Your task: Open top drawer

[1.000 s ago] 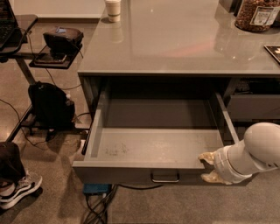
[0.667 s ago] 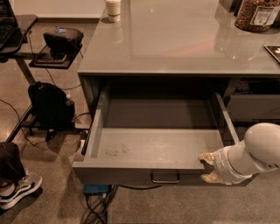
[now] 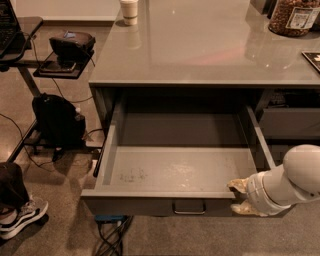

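The top drawer (image 3: 150, 194) is pulled far out from under the grey counter, showing a pale scuffed floor (image 3: 185, 172) inside. A small rectangular pull handle (image 3: 189, 206) sits centred on its front panel. My gripper (image 3: 241, 196) is at the drawer's front right corner, its pale fingers (image 3: 238, 185) straddling the front edge, one above and one below. The white arm (image 3: 290, 177) reaches in from the lower right.
A grey countertop (image 3: 200, 50) carries a white cup (image 3: 129, 11) and a jar (image 3: 295, 17) at the back. A narrower right-hand drawer (image 3: 290, 122) is shut. A black bag (image 3: 59, 121), cables (image 3: 107, 235), a side desk (image 3: 20, 30) and someone's shoe (image 3: 22, 216) are on the left.
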